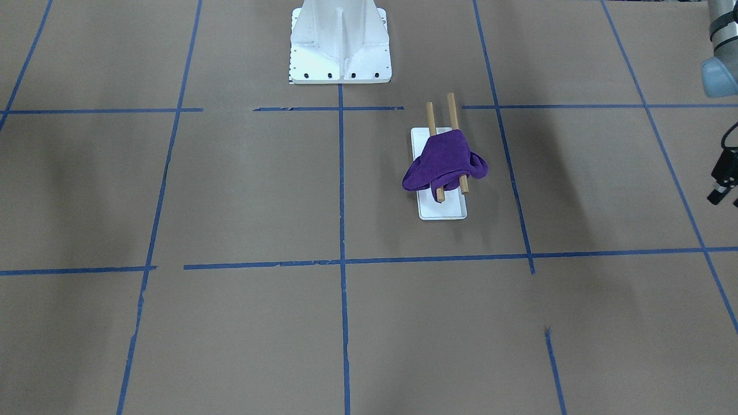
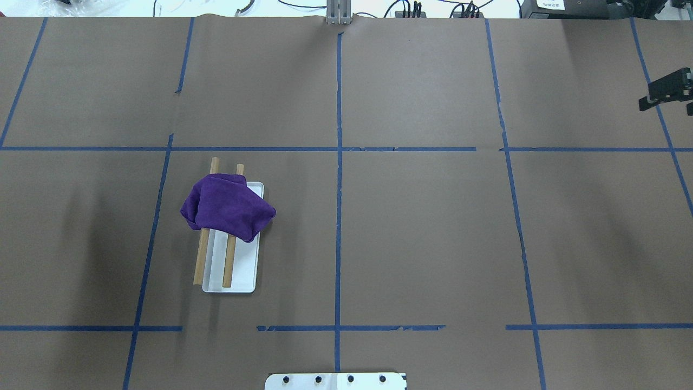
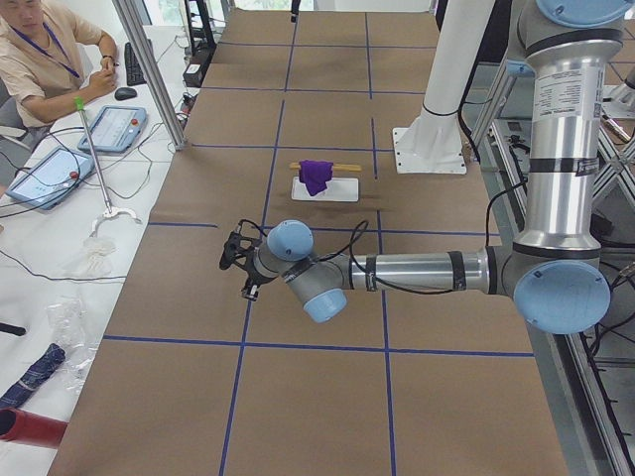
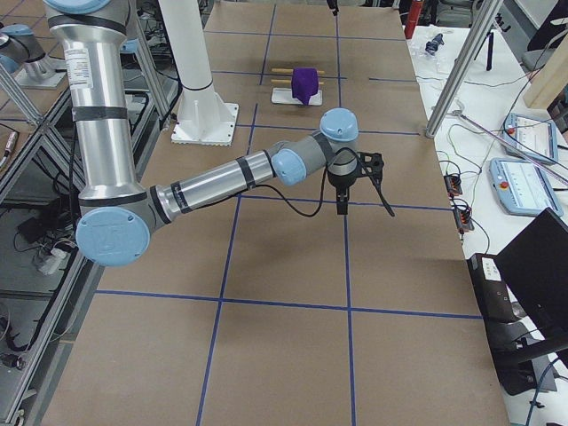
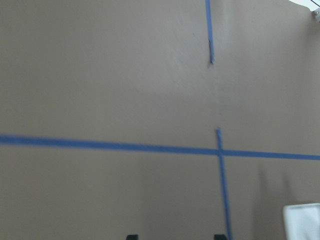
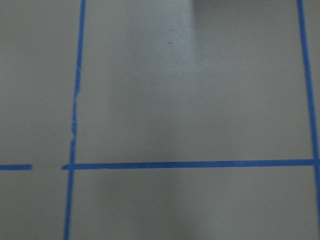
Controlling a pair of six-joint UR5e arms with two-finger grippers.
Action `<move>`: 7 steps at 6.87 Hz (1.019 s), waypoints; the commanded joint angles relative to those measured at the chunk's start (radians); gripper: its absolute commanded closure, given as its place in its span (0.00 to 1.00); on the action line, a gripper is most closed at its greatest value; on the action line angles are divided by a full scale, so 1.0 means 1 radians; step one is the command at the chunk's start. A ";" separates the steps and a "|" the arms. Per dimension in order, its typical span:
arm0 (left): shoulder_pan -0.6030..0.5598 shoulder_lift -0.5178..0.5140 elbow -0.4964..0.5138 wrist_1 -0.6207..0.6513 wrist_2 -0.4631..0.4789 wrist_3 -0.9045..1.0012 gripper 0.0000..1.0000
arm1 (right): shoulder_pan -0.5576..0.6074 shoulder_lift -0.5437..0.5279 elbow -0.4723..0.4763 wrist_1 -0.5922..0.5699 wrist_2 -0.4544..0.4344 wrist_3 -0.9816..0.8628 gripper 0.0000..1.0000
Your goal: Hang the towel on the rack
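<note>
The purple towel (image 2: 227,206) lies crumpled over both wooden dowels (image 2: 201,260) of the rack, bunched toward one end. The dowels' other ends and the white base (image 2: 241,271) show bare. The towel also shows in the front view (image 1: 444,161) above the base (image 1: 441,210). My left gripper (image 1: 723,187) hangs at the table's left end, far from the rack. Its fingertips (image 5: 131,236) stand apart in the left wrist view, open and empty. My right gripper (image 2: 668,92) hovers at the table's far right. Its fingers stand apart in the exterior right view (image 4: 364,200), holding nothing.
The large white bolted pedestal (image 1: 340,46) stands at the robot's side of the table, near the rack. Blue tape lines grid the brown table cover. An operator (image 3: 40,50) sits at a side desk beyond the table's left end.
</note>
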 commanded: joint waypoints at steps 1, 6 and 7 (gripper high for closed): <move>-0.105 -0.009 -0.058 0.283 0.063 0.269 0.41 | 0.102 -0.028 -0.031 -0.200 -0.097 -0.445 0.00; -0.273 -0.043 -0.270 1.125 -0.145 0.644 0.00 | 0.245 -0.095 -0.099 -0.279 0.039 -0.631 0.00; -0.280 -0.046 -0.328 1.262 -0.144 0.644 0.00 | 0.244 -0.118 -0.094 -0.279 0.041 -0.628 0.00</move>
